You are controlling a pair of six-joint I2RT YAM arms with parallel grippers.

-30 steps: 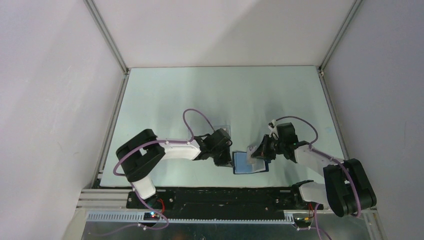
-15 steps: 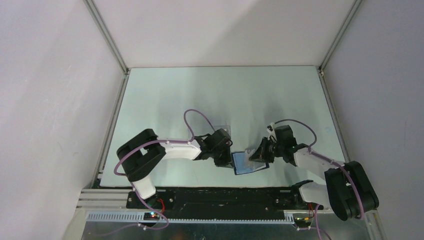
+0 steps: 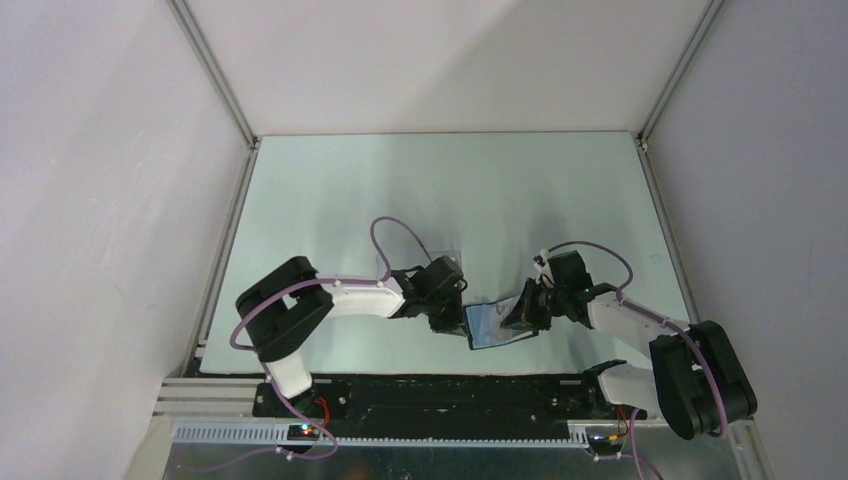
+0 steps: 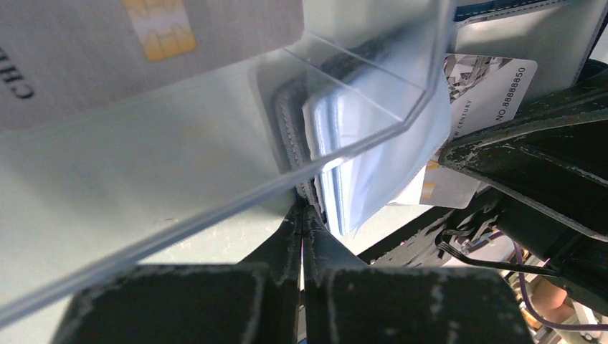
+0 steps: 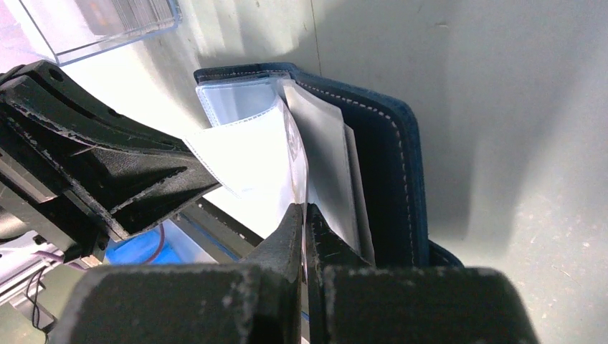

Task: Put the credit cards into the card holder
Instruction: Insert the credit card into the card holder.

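Upper left of the left wrist view: a clear, sharp-edged acrylic tray (image 4: pixel 344 79) holds a pale chip card (image 4: pixel 86 50) lettered "CH", the rest cut off. I read the left jaws as pressed together, pinching the card holder (image 3: pixel 497 325) at its left edge. The holder lies open low centre in the top view on the pale green desk (image 3: pixel 450 190). It is navy with pale stitching and glossy clear sleeves. The right jaws are clamped on a credit card (image 4: pixel 495 86) printed "NO.8888850" and "CENTURY", which touches the sleeves.
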